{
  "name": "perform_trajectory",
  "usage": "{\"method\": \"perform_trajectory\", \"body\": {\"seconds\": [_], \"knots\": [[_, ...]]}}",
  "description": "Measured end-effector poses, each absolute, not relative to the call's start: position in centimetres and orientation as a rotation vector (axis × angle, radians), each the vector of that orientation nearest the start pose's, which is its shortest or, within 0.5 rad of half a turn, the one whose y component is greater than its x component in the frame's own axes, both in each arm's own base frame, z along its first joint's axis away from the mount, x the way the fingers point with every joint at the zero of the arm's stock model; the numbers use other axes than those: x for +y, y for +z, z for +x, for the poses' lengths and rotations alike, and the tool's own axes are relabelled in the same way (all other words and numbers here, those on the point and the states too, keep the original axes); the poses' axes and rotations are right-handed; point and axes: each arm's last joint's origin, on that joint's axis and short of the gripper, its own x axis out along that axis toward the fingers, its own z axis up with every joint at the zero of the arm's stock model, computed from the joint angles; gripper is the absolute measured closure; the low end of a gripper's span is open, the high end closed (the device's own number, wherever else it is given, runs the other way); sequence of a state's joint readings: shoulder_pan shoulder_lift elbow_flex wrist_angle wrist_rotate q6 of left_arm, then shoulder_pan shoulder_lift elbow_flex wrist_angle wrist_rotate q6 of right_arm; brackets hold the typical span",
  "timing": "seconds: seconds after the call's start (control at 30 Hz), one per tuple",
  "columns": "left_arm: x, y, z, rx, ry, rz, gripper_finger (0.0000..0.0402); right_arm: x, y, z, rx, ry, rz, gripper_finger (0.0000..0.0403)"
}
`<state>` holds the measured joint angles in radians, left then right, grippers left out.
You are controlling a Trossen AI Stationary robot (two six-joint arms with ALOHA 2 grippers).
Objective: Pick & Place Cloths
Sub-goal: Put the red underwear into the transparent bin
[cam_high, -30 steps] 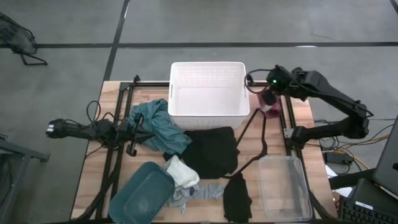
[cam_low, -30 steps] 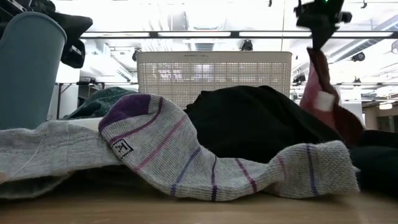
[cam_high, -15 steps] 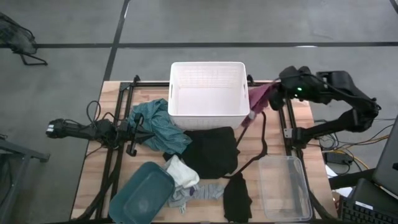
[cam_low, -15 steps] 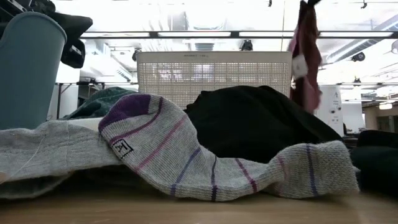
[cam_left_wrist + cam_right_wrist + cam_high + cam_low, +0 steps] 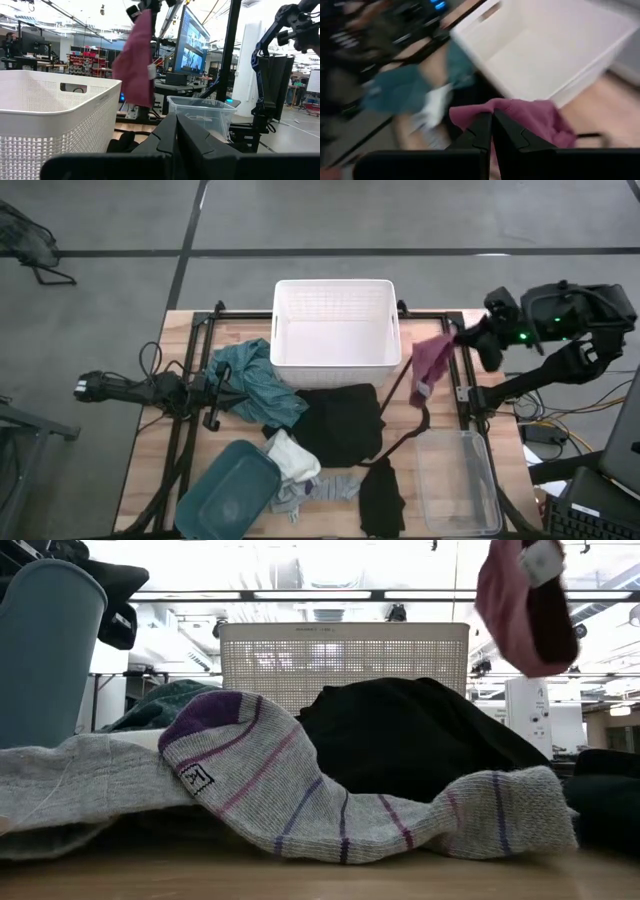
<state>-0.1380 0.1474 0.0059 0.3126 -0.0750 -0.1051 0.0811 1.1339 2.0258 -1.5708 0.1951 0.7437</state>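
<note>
My right gripper (image 5: 463,340) is high above the table's right side, right of the white slatted basket (image 5: 335,325), shut on the small maroon cloth (image 5: 432,365), which also shows in the low view (image 5: 520,610) and the left wrist view (image 5: 137,55). The teal cloth (image 5: 255,380), large black cloth (image 5: 340,420), white cloth (image 5: 292,455), grey striped sock (image 5: 320,488) and small black cloth (image 5: 380,495) lie heaped on the table. My left gripper (image 5: 176,131) is shut and is held above the table beside the teal cloth. My right gripper pinches the maroon cloth between its two fingers at a bunched upper edge (image 5: 495,106), coming slanting down from the table's right side. The cloth is lifted clear of the table and hangs slack below and left of the fingers, its white tag (image 5: 541,556) showing.
A teal plastic bin (image 5: 230,485) lies tipped at the near left. A clear plastic tub (image 5: 458,480) stands at the near right. Black frame rails (image 5: 462,370) and a cable (image 5: 420,415) run along the table's right side.
My right gripper has risen and drawn back toward the table's right edge, staying shut on the maroon cloth. The cloth has been lifted from low beside the basket's right wall to high in the air and has swung as it rose.
</note>
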Motion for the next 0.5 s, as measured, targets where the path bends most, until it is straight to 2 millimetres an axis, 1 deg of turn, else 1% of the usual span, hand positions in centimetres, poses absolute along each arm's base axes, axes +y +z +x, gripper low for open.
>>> {"method": "perform_trajectory", "body": {"seconds": [0.13,0.27,0.5], "knots": [[-1.2,18.4,10.4,-0.167,-0.072,-0.123,0.0385,0.9,50.9,9.2,0.652,-0.262,0.760,0.0394],[-1.2,18.4,10.4,-0.167,-0.072,-0.123,0.0383,1.9,50.3,10.2,0.766,-0.181,0.922,0.0394],[-1.2,18.4,10.4,-0.167,-0.072,-0.123,0.0385,4.1,49.5,11.9,0.911,-0.179,1.091,0.0394]]}}
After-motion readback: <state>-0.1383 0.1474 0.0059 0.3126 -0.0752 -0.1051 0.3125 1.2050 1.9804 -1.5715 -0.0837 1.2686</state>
